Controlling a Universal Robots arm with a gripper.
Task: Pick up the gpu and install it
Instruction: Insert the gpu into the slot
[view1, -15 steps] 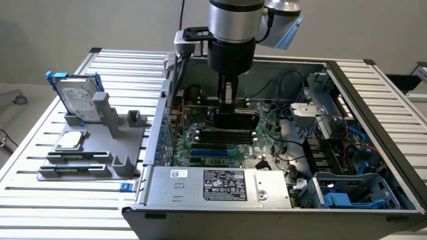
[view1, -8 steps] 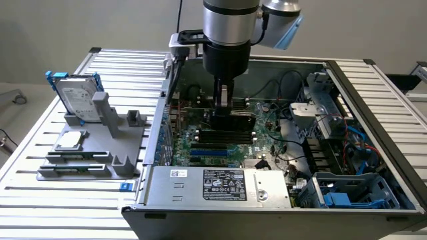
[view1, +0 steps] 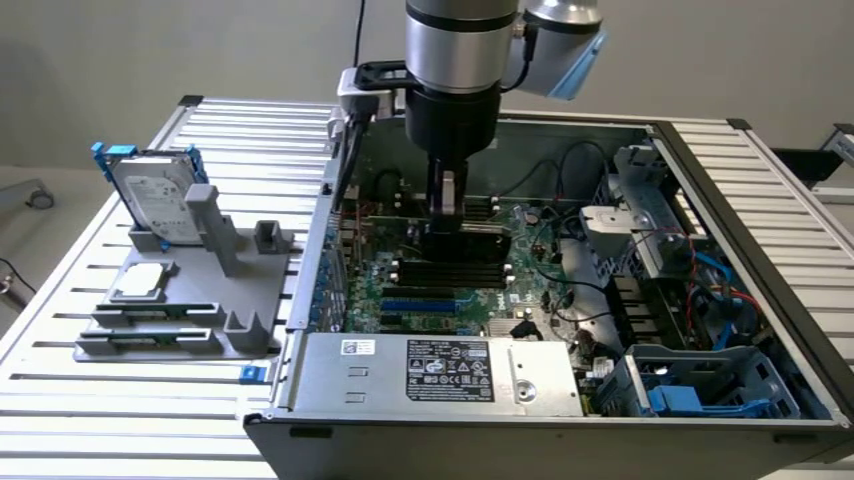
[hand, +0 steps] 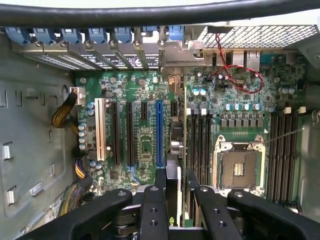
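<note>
Grey metal computer case (view1: 534, 445) lies open, holding the motherboard (hand: 145, 145), cabling and a power supply (view1: 441, 375). The gripper (hand: 175, 176) has its jaws clamped on the gpu (hand: 175, 147). The card hangs edge-on above the board beside the memory slots (hand: 199, 145), thin, dark and green-edged.

You will find one word that can be read here, DELL on the circuit board in the exterior view; all the other print is too small. A black label (view1: 450, 369) with white print and rows of small marks sits on the grey power supply box (view1: 534, 395) at the front of the exterior view; a small white sticker (view1: 358, 347) with dark lines sits just beside that label on the same box. A white label (view1: 156, 205) covers the face of the upright hard drive (view1: 134, 172); its print is illegible. In the wrist view the green circuit board (hand: 145, 145) carries fine white markings; you cannot make out any of them.
</note>
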